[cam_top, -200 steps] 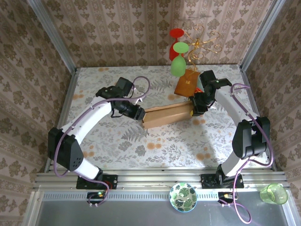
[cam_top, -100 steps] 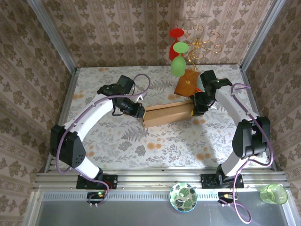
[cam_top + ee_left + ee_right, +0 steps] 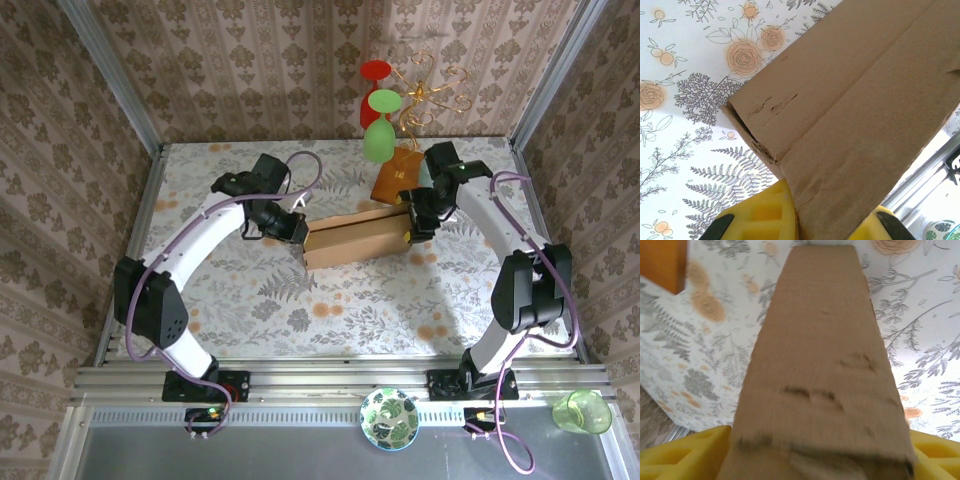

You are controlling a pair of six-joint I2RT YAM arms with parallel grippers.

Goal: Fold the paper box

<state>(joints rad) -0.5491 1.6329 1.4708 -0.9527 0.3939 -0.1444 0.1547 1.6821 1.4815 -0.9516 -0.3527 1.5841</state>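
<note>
Overhead view down on the whole table point(image 3: 250, 300), both wrist views tight on the shared paper box point(image 3: 855, 100), opposite ends.

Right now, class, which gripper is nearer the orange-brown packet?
Right. The right gripper is open around the paper box at the end beside the orange-brown packet; the left gripper holds the box's opposite end, farther away.

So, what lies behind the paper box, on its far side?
Just beyond the paper box lies an orange-brown packet on the flowered table. The right gripper, open around the box's end, covers the packet's near corner, so whether it touches the box cannot be seen.
</note>
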